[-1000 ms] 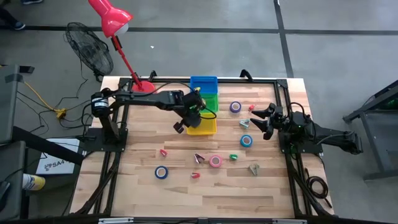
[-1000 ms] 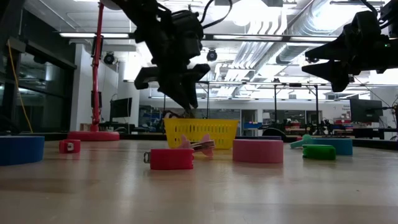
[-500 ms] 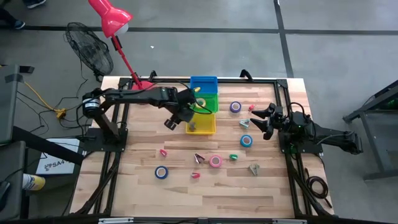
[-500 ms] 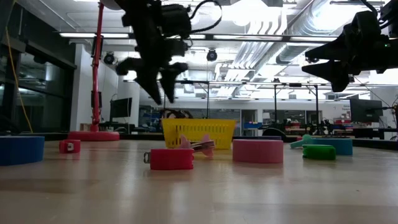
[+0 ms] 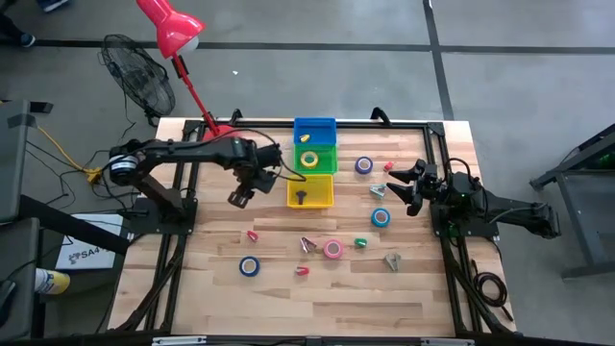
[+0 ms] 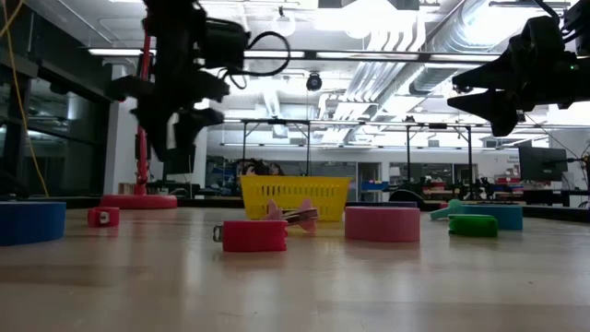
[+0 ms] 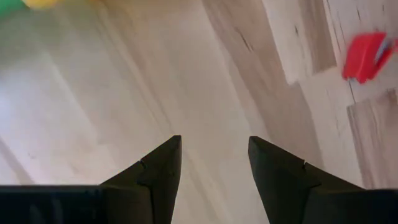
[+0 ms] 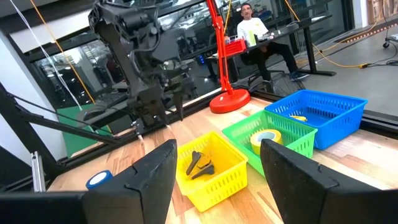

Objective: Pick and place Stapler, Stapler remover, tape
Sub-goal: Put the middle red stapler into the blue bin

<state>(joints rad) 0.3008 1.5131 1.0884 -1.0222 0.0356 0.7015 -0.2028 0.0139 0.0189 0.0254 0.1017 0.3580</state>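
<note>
Tape rolls [image 5: 332, 249] lie scattered on the surface [image 5: 211, 279]. The left claw [image 5: 240, 196], spread and empty, hovers beside the yellow basket [image 5: 310, 191]; best descend straight over one ring, straddling its wall.

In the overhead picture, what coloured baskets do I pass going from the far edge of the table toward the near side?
Blue basket → green basket, holding a yellow tape roll → yellow basket, holding a dark piece.

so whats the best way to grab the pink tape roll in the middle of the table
Judging by its pose, come straight down on the pink tape roll. It lies flat with its open centre up, so one finger could drop into the hole and one outside, pinching the wall. Choose the side away from the stapler remover lying close beside it.
</note>
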